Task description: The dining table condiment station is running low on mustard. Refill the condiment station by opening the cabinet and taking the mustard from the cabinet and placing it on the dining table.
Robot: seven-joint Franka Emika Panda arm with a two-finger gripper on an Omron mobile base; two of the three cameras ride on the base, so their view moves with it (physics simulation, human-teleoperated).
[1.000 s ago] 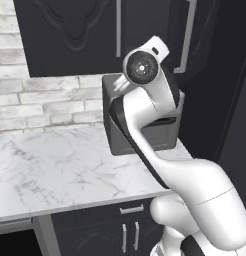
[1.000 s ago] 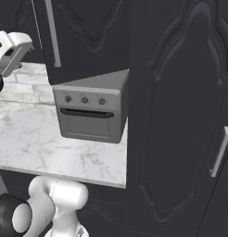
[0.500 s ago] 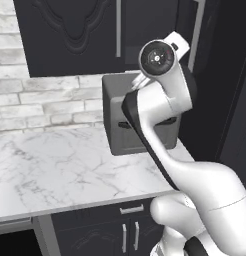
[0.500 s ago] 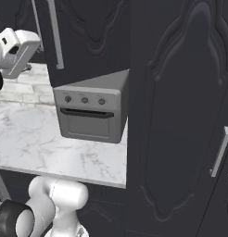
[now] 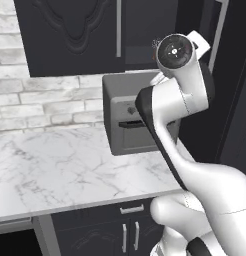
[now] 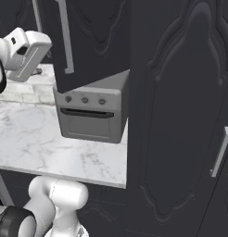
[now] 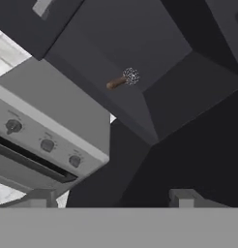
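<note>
Opening the cabinet point(image 5: 70, 35) is judged to be the step in hand. Its left door is shut at the upper left of the left base view. Its right door point(image 6: 95, 41) stands swung out at the top centre of the right base view, with the long silver handle point(image 6: 65, 39) on its left edge. The marble counter point(image 5: 55, 170) lies below, with the grey toaster oven point(image 6: 90, 113) at its right end, under the opened compartment.

The gripper point(image 7: 111, 197) is raised to cabinet height and looks down into the dark interior. Its fingertips point(image 7: 181, 196) stand wide apart at the bottom of the hand view, with nothing between them. One small item lies inside at upper centre, a brown-handled utensil with a mesh ball head point(image 7: 123, 80). Where the mustard stands cannot be told from these pictures.

The next move, as judged, calls for getting the door fully clear. The hand must then find the yellow bottle before any grasp.

Against the earlier frames, the counter and oven hold their places, so the base has not driven. The hand has travelled right and slightly up in the left base view and further in from the left edge of the right base view. The door handle has shifted right in both, so the door stands wider.
</note>
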